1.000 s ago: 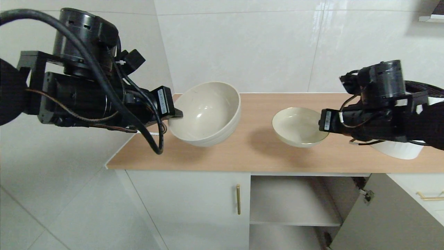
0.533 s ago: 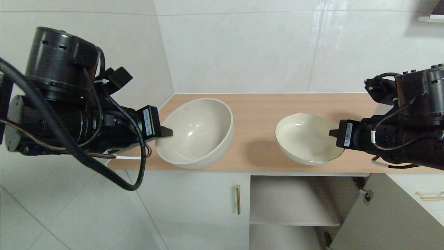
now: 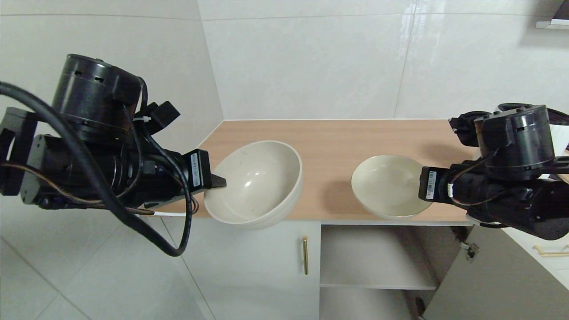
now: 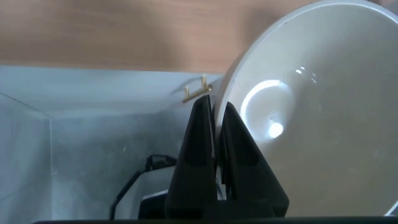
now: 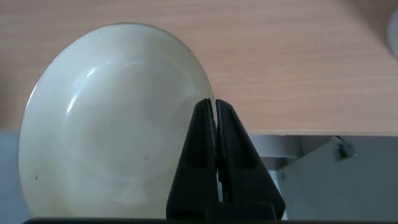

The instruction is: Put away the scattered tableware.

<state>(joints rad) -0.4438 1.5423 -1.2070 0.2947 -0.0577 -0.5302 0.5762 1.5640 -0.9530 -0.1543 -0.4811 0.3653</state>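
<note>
My left gripper [image 3: 218, 182] is shut on the rim of a large cream bowl [image 3: 255, 184], held tilted over the counter's front left edge. In the left wrist view the fingers [image 4: 211, 127] pinch that large bowl's rim [image 4: 323, 106]. My right gripper [image 3: 422, 184] is shut on the rim of a smaller cream bowl [image 3: 384, 186], held above the counter's front edge to the right. In the right wrist view the small bowl [image 5: 118, 118] fills the space beside the closed fingers [image 5: 214, 134].
The wooden counter [image 3: 329, 142] runs along the tiled wall. Below it, a cabinet with an open door [image 3: 484, 275] shows a bare shelf [image 3: 373, 255]; a closed door with a gold handle [image 3: 305, 255] is to its left.
Both arms have carried their bowls toward me, from over the counter's middle to its front edge.
</note>
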